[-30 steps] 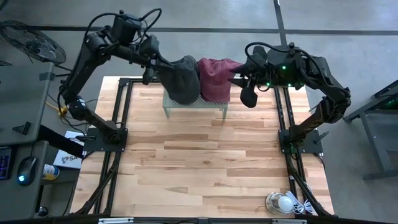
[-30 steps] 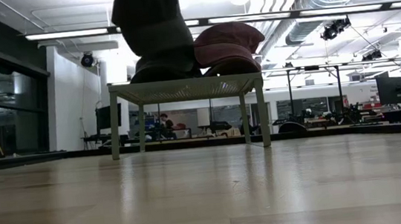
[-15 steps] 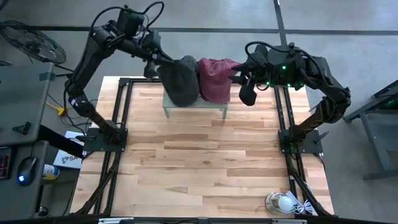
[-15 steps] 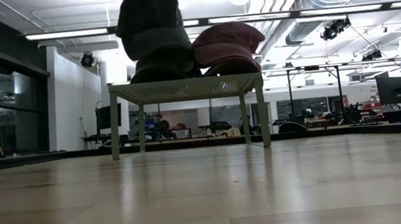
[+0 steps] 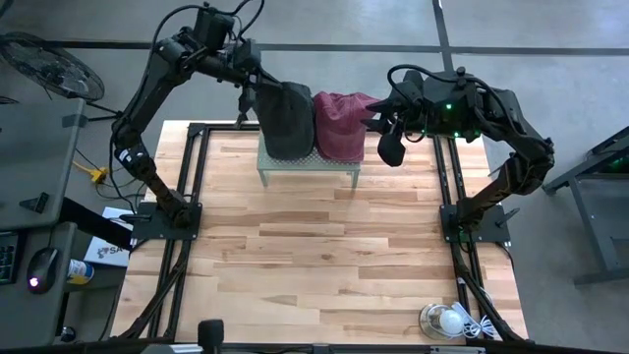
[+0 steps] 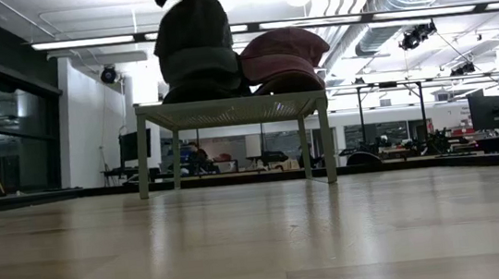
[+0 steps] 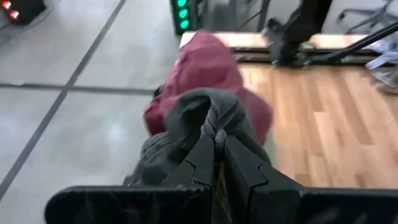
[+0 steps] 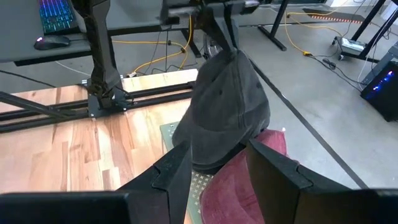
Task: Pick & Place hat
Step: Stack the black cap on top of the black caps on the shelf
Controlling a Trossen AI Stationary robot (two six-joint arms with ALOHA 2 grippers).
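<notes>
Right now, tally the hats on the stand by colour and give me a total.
Dark grey hat: 1, pinched by the left hand
Maroon hat: 1, lying on the small stand
Total: 2

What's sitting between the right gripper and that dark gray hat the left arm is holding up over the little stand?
The maroon hat does. It lies on the stand beside the gray hat, on the side facing the open right gripper. The left gripper is shut on the gray hat's fabric and nothing blocks it.
</notes>
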